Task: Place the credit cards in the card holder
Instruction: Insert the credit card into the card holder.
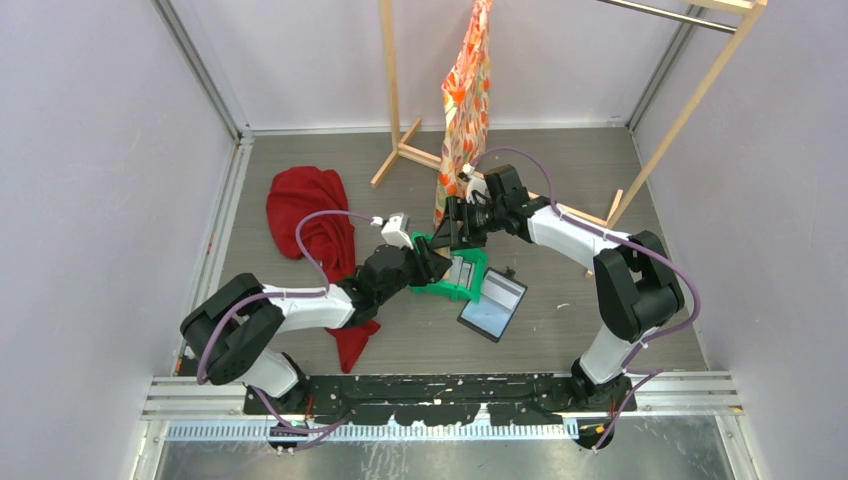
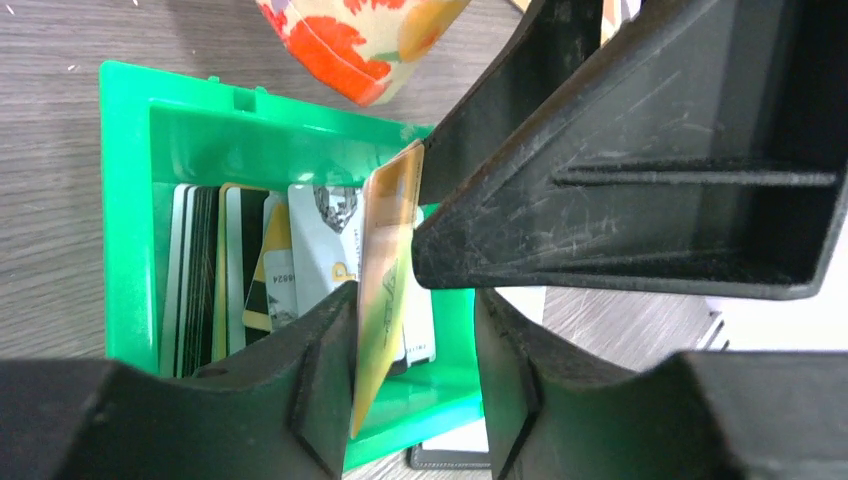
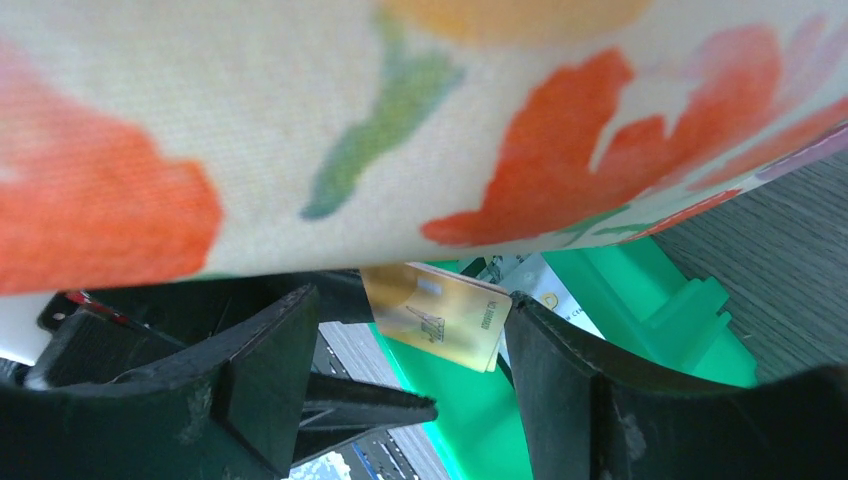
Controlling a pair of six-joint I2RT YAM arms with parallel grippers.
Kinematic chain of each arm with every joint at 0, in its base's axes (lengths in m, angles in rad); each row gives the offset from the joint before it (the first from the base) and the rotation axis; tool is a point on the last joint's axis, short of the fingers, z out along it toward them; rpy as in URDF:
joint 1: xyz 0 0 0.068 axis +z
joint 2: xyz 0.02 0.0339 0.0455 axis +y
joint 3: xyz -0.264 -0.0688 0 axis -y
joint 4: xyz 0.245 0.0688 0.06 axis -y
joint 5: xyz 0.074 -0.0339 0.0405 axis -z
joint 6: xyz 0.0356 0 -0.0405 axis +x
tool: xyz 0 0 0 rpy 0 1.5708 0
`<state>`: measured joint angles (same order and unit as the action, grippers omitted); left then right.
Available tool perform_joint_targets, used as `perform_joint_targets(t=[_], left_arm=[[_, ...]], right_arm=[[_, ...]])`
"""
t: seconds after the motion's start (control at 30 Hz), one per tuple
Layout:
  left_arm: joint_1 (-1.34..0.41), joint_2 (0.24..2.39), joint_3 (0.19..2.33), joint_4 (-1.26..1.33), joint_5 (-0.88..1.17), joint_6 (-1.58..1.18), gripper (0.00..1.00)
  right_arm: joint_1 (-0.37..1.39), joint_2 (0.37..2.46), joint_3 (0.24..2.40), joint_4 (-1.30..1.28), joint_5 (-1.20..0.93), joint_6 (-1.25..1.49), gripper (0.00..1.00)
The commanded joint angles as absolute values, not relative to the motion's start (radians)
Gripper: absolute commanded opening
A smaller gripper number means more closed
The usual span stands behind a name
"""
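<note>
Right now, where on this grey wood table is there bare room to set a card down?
Bare: the front strip between the green plastic tray and the arms' base rail, and the rear-left corner beyond the crumpled red cloth. Crowded: the middle, where the left gripper, right gripper, tray and open black card holder bunch.

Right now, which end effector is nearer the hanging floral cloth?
Right. The right end effector sits right by the floral cloth's hem, over the green tray. The left end effector is at the tray's near side, farther from the cloth.
</note>
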<state>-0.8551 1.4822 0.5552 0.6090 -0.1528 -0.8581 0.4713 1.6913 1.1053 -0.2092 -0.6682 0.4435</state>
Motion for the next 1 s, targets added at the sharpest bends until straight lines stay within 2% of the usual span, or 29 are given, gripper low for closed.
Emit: perform_joint_targets(t=[0.0,0.4,0.63,0.73,0.87,0.97], left_arm=[[-0.846,1.51,0.567,0.574,-0.132,-0.867,0.41],[-0.841,1.502,0.559,0.596,-0.113,-0.865,0.48],[-0.841,1.508,0.562,0.602,-0.099,-0.864,0.5],[-0.841,1.511,0.563,0.599,-0.098,-0.865,0.49],[-0.839,1.519,0.565,0.588,-0.09,-0.872,0.46],[-0.835,1.515,0.577,0.543,-0.105,-0.877,0.34]], right_arm=[[0.476,1.689,1.118,-0.177,-0.689,0.434,0.72],[0.474,1.685,1.14,-0.231,-0.625,0.392,0.71],[0.474,1.691,1.141,-0.232,-0.629,0.394,0.5],[0.474,1.69,1.141,-0.23,-0.635,0.391,0.5],[0.471,1.674,1.145,-0.232,-0.654,0.374,0.51],[0.457,1.66,1.145,-0.231,-0.677,0.366,0.52]])
